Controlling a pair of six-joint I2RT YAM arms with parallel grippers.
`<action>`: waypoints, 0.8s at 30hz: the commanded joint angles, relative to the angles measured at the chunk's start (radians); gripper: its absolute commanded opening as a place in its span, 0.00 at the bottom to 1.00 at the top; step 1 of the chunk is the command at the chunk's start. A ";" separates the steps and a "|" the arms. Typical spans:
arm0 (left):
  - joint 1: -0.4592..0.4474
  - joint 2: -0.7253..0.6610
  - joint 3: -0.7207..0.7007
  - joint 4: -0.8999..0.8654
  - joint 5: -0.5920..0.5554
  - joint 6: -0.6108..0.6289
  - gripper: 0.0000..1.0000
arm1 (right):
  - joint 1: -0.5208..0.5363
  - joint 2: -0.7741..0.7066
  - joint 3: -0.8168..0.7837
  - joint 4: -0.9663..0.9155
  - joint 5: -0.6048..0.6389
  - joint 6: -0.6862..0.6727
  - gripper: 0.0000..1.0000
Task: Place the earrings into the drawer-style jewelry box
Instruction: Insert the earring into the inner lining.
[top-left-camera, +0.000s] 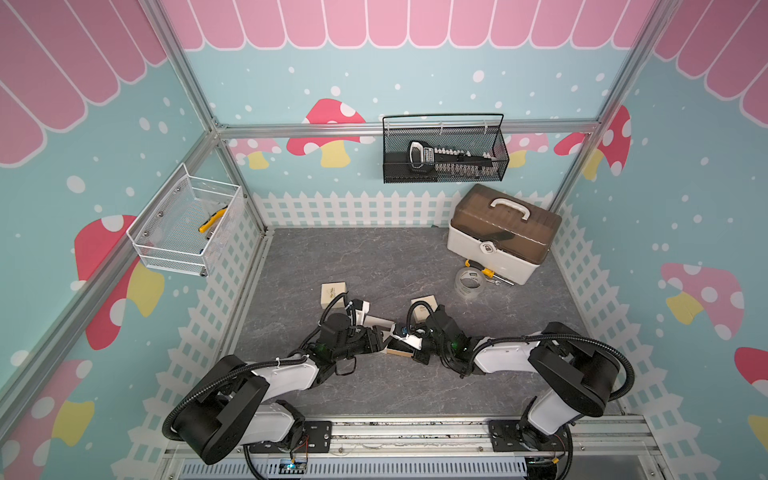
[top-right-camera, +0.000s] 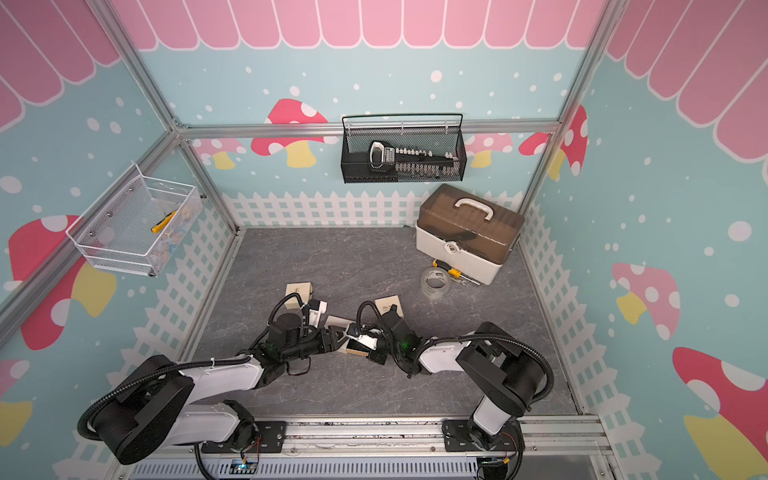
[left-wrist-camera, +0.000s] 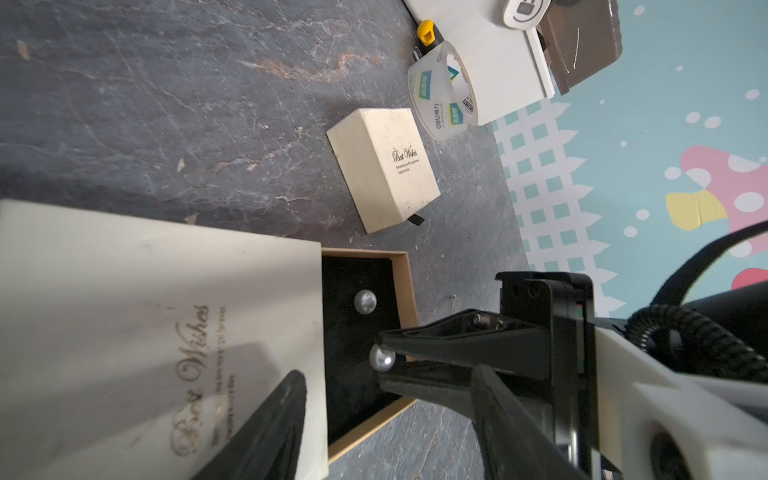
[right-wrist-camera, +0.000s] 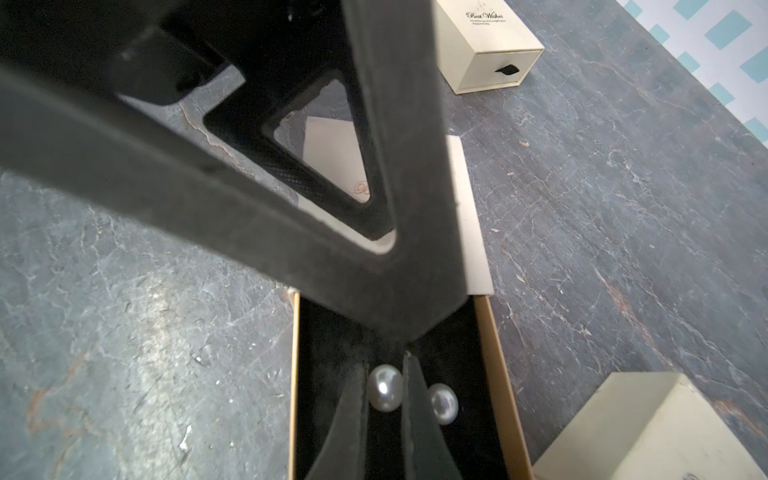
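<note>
A grey slate-patterned table (top-left-camera: 374, 257) lay inside mushroom-papered walls. At the left, a white wire basket (top-left-camera: 166, 216) held a yellow tool (top-left-camera: 212, 220). The left gripper (top-left-camera: 380, 334) stood with jaws apart, one finger (left-wrist-camera: 270, 428) over the cream sleeve (left-wrist-camera: 166, 291); whether it pressed there could not be told. From the sleeve the drawer (left-wrist-camera: 409, 291) stuck out toward the right arm, its long axis in line with the right gripper (right-wrist-camera: 385, 368), which pointed in from the pulled-out end and pinched one pearly earring (right-wrist-camera: 384, 392) at its fingertips, over the black lining. The second earring (right-wrist-camera: 444, 403) lay just beside it on the lining. So the right arm was the nearer, and release looked the likely next step. Farther right, a closed toolbox (top-left-camera: 503, 232) stood by a tape roll (top-left-camera: 471, 282).
</note>
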 joint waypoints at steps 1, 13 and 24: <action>0.008 0.009 0.018 -0.007 -0.004 0.016 0.64 | 0.009 0.018 0.026 -0.032 -0.015 -0.029 0.00; 0.014 0.002 0.012 -0.024 -0.012 0.026 0.63 | 0.010 0.030 0.054 -0.117 -0.038 -0.035 0.00; 0.023 -0.011 -0.002 -0.033 -0.016 0.029 0.63 | 0.011 0.044 0.069 -0.162 -0.047 -0.044 0.00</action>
